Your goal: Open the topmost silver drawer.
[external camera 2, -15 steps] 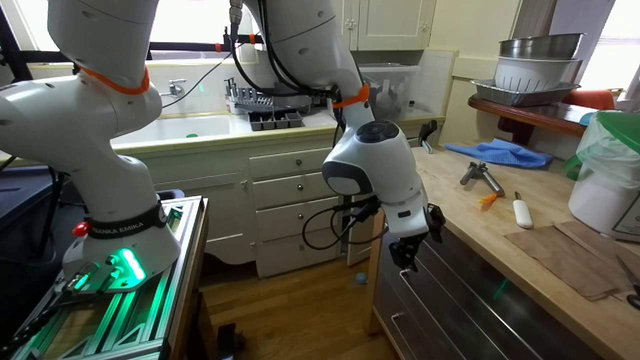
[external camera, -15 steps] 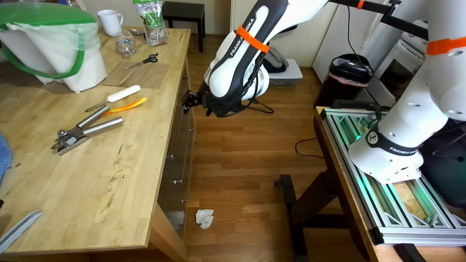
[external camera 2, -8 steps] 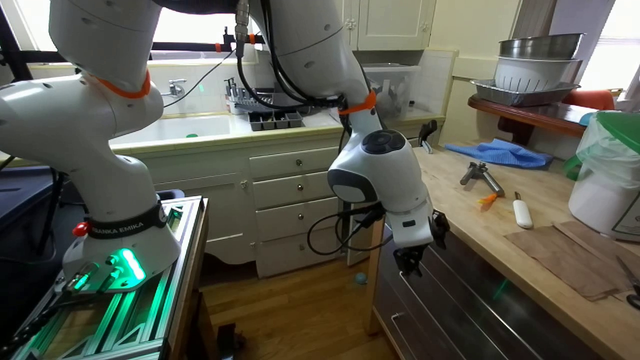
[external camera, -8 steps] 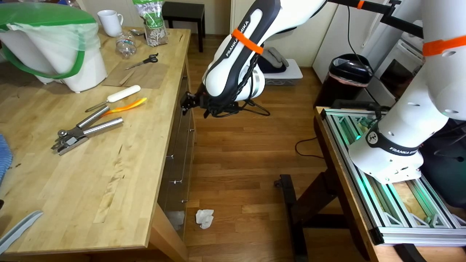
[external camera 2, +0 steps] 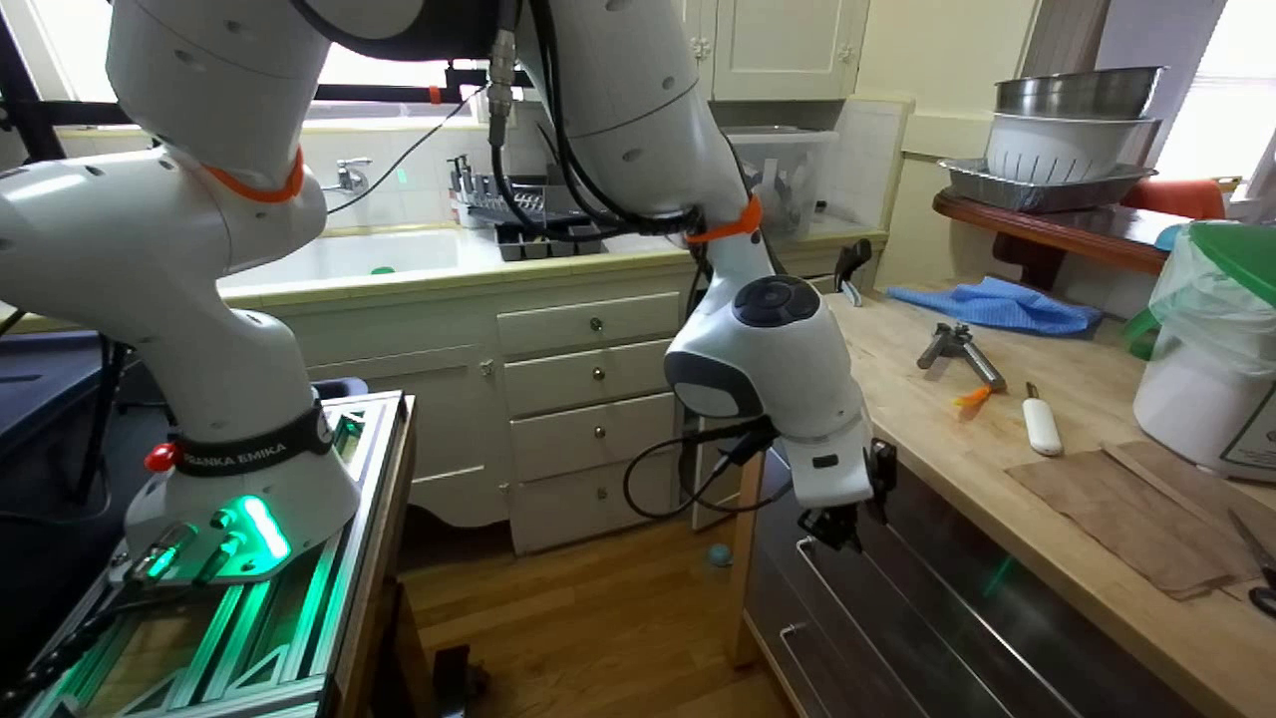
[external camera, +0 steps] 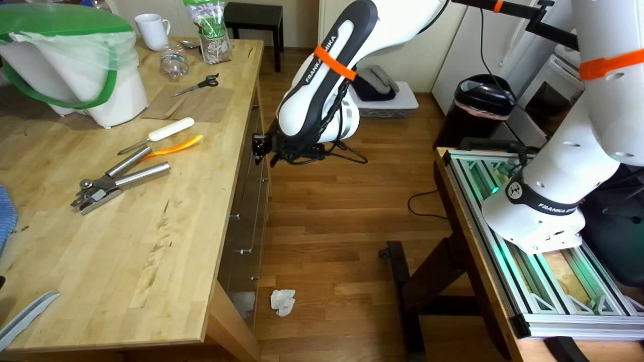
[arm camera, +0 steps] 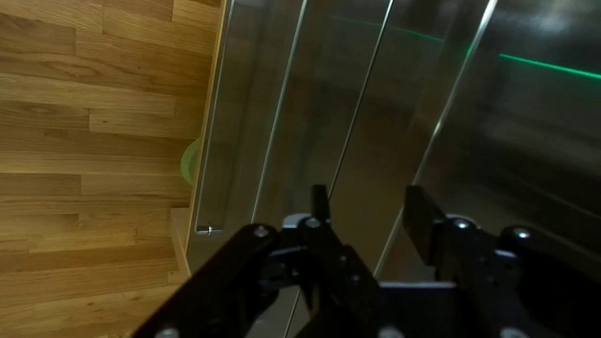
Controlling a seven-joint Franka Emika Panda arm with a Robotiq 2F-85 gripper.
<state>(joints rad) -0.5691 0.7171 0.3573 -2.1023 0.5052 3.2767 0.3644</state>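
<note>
The topmost silver drawer (arm camera: 530, 141) shows its dark reflective metal front at the right of the wrist view, and in an exterior view the same drawer (external camera 2: 1007, 553) sits just under the wooden tabletop, pushed in. A long thin bar handle (arm camera: 439, 124) runs along its lower part. My gripper (arm camera: 368, 199) is at this front, its jaws partly spread with one finger on either side of the bar. The bar passes through the gap and partly behind the upper-side finger (arm camera: 417, 206); I see no grip on it. In an exterior view the gripper (external camera 2: 861, 507) faces the drawers below the table edge.
Lower drawers carry similar bar handles (external camera 2: 805, 546). Above hangs the wooden tabletop (external camera: 191, 226) edge, bearing a metal plier-like tool (external camera: 118, 181), scissors (external camera: 201, 84) and a green-lidded white bucket (external camera: 121, 85). My arm's base stands on a separate table (external camera: 483, 281).
The gripper's jaws have narrowed from a wider spread. The arm has shifted slightly along and toward the drawer fronts, moving right and lower in an exterior view. The drawer has not moved.
</note>
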